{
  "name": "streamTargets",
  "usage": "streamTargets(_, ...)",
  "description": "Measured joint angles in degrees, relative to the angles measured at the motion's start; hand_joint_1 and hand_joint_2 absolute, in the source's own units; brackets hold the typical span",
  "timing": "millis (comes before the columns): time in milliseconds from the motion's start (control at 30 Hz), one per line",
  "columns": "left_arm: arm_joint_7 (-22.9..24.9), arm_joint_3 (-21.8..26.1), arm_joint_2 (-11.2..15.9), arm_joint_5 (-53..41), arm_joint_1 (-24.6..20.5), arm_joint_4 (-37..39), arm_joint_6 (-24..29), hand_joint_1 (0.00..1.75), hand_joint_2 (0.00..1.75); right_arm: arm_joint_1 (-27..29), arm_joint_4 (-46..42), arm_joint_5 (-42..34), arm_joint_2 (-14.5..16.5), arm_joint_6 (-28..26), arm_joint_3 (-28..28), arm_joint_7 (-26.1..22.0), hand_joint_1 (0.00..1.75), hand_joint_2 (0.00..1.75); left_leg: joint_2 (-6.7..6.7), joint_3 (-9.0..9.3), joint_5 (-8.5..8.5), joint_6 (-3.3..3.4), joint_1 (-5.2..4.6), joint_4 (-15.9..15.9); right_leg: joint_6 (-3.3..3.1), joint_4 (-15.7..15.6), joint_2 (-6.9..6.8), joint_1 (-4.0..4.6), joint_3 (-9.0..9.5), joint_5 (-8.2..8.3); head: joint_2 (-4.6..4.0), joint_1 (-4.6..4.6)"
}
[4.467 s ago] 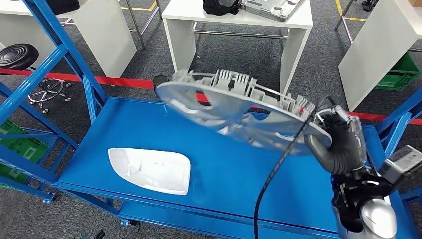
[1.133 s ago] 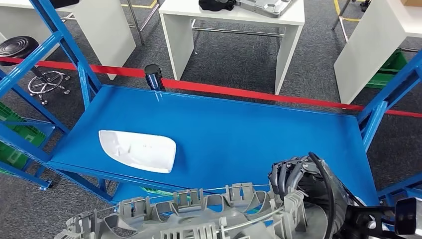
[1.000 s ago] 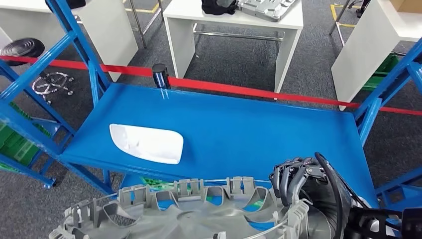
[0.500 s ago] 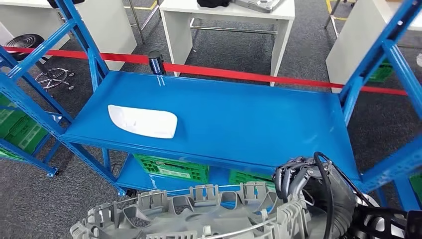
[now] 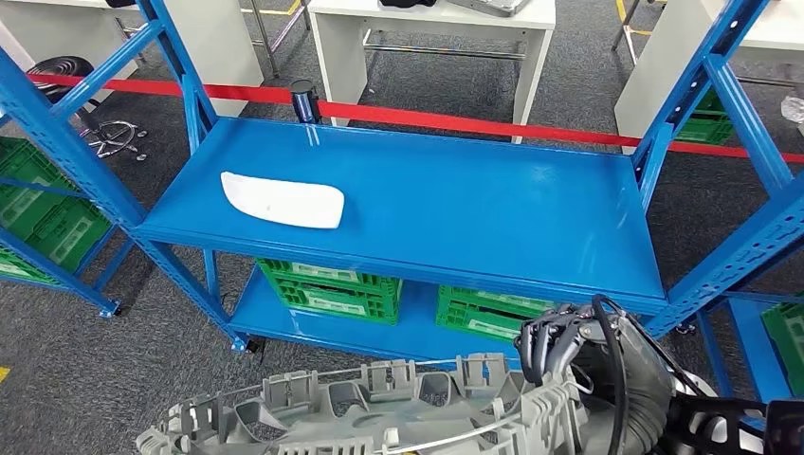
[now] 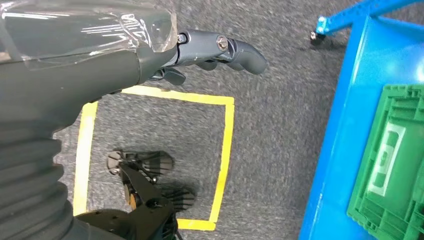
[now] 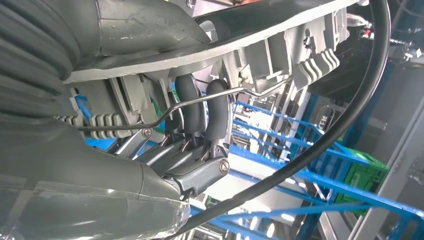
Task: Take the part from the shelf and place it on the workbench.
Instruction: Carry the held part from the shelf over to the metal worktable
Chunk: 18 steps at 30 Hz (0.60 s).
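A round grey plastic part (image 5: 379,417) with ribbed clips along its rim lies low in the head view, in front of the shelf. My right hand (image 5: 593,365) grips its rim at the right side; in the right wrist view the dark fingers (image 7: 205,107) curl around the rim of the part (image 7: 280,45). A black cable runs over that hand. My left hand (image 6: 150,55) hangs above the floor with its fingers stretched out and nothing in them. A white curved part (image 5: 282,199) lies on the left of the blue shelf (image 5: 474,209).
Green crates (image 5: 332,289) stand on the shelf's lower level. Blue uprights (image 5: 66,142) frame both shelf ends. Behind it run a red tape line (image 5: 455,121) and white tables (image 5: 431,19). A yellow square (image 6: 225,145) is taped on the grey carpet.
The camera has backed away from the shelf: it now looks smaller and farther, and its lower level with green crates has come into view. The grey part stays in my right hand.
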Motion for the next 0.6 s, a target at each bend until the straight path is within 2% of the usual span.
streamTargets(67, 0.5, -0.5, -0.1, 0.9, 0.2, 0.0, 0.3, 0.0, 1.75, 0.0, 0.0, -0.3, -0.1, 0.0, -0.1, 0.1, 1.75, 1.75, 0.19, -1.37, 2.1, 0.09, 0.21, -0.7, -0.5, 5.2, 0.08, -0.12, -1.73, -5.12, 0.0, 0.17)
streamTargets(100, 0.9, -0.9, -0.2, 1.5, 0.3, 0.0, 0.6, 0.0, 1.75, 0.0, 0.0, -0.6, -0.1, 0.0, -0.2, 0.2, 1.75, 1.75, 0.26, -2.3, 2.96, -0.04, 0.25, -0.7, -0.38, 8.9, 0.08, -0.31, -2.48, -7.41, 0.0, 0.22)
streamTargets(133, 1.4, -1.3, -0.3, 2.2, 0.6, 0.0, 0.8, 0.0, 1.75, 0.0, 0.0, -0.8, -0.1, 0.0, -0.3, 0.3, 1.75, 1.75, 0.32, -3.34, 3.71, -0.25, 0.3, -0.6, 0.11, 12.1, 0.08, -0.53, -2.8, -8.58, 0.0, 0.23)
streamTargets(167, 1.9, -1.8, -0.4, 3.0, 0.8, 0.0, 1.1, 0.0, 1.75, 0.1, 0.0, -1.0, -0.1, 0.0, -0.3, 0.4, 1.75, 1.75, 0.38, -4.39, 4.4, -0.46, 0.38, -0.4, 0.91, 14.0, 0.07, -0.75, -2.45, -8.52, 0.0, 0.23)
streamTargets(200, 2.3, -2.3, -0.4, 3.7, 1.2, 0.0, 1.4, 0.0, 1.75, 0.1, 0.0, -1.1, -0.1, -0.1, -0.3, 0.6, 1.75, 1.75, 0.44, -5.5, 4.99, -0.75, 0.55, 0.0, 1.87, 14.1, 0.07, -0.99, -1.19, -7.48, 0.0, 0.23)
streamTargets(233, 2.7, -2.9, -0.4, 4.3, 1.5, 0.0, 1.6, 0.0, 1.75, 0.1, 0.0, -1.1, -0.1, -0.2, -0.4, 0.7, 1.75, 1.75, 0.48, -6.66, 5.44, -1.1, 0.79, 0.6, 2.77, 12.0, 0.05, -1.26, 1.07, -6.12, 0.0, 0.23)
streamTargets(267, 3.0, -3.4, -0.4, 4.9, 1.8, -0.1, 1.8, 0.0, 1.75, 0.1, -0.1, -0.8, -0.1, -0.5, -0.4, 0.7, 1.75, 1.75, 0.49, -7.87, 5.76, -1.45, 0.96, 1.5, 3.4, 8.3, 0.04, -1.53, 4.0, -5.79, 0.0, 0.25)
streamTargets(300, 3.3, -4.0, -0.4, 5.3, 2.1, -0.2, 1.9, 0.0, 1.75, 0.2, -0.2, -0.5, -0.1, -0.7, -0.4, 0.8, 1.75, 1.75, 0.48, -9.03, 5.95, -1.82, 1.05, 2.6, 3.41, 4.2, 0.09, -1.56, 6.93, -6.23, 0.0, 0.26)
streamTargets(333, 3.4, -4.5, -0.4, 5.6, 2.4, -0.4, 2.0, 0.0, 1.75, 0.2, -0.4, -0.1, -0.1, -0.9, -0.4, 0.8, 1.75, 1.75, 0.42, -9.89, 6.13, -2.2, 1.02, 3.5, 3.1, 1.2, 0.09, -1.55, 8.86, -7.12, 0.0, 0.22)
streamTargets(367, 3.4, -4.9, -0.4, 5.8, 2.6, -0.5, 2.0, 0.0, 1.75, 0.3, -0.6, 0.1, -0.1, -1.1, -0.4, 0.8, 1.75, 1.75, 0.34, -10.5, 6.37, -2.48, 0.96, 4.2, 2.52, -0.5, 0.12, -1.41, 9.79, -8.15, 0.0, 0.14)
streamTargets(433, 3.5, -5.3, -0.4, 6.0, 3.1, -0.8, 2.1, 0.0, 1.75, 0.5, -0.7, 0.3, 0.0, -1.2, -0.4, 0.9, 1.75, 1.75, 0.22, -10.92, 6.97, -2.92, 1.11, 4.6, 1.34, -0.5, 0.06, -1.24, 9.21, -8.08, 0.0, -0.02)
streamTargets(467, 3.5, -5.5, -0.4, 6.0, 3.3, -0.8, 2.1, 0.0, 1.75, 0.6, -0.8, 0.4, 0.0, -1.2, -0.4, 0.9, 1.75, 1.75, 0.18, -11.15, 6.43, -3.12, 1.3, 5.0, 0.78, -0.4, 0.02, -1.22, 8.8, -7.65, 0.0, -0.09)
streamTargets(500, 3.6, -5.7, -0.4, 6.1, 3.6, -0.9, 2.2, 0.0, 1.75, 0.6, -0.8, 0.4, 0.0, -1.2, -0.4, 0.9, 1.75, 1.75, 0.14, -11.5, 4.77, -3.39, 1.45, 6.1, 0.29, -0.4, -0.03, -1.25, 8.25, -7.1, 0.0, -0.1)
streamTargets(533, 3.6, -5.8, -0.4, 6.1, 3.8, -0.9, 2.2, 0.0, 1.75, 0.7, -0.8, 0.4, 0.0, -1.2, -0.4, 0.9, 1.75, 1.75, 0.1, -12.09, 2.07, -3.7, 1.57, 8.2, -0.12, -0.4, -0.07, -1.28, 7.58, -6.44, 0.0, -0.15)
streamTargets(600, 3.6, -6.1, -0.4, 6.1, 3.9, -0.9, 2.2, 0.0, 1.75, 0.8, -0.9, 0.4, 0.1, -1.2, -0.4, 0.9, 1.75, 1.75, 0.03, -13.53, -4.13, -4.13, 1.62, 15.3, -0.44, -0.3, -0.09, -1.1, 6.21, -5.07, 0.0, -0.17)
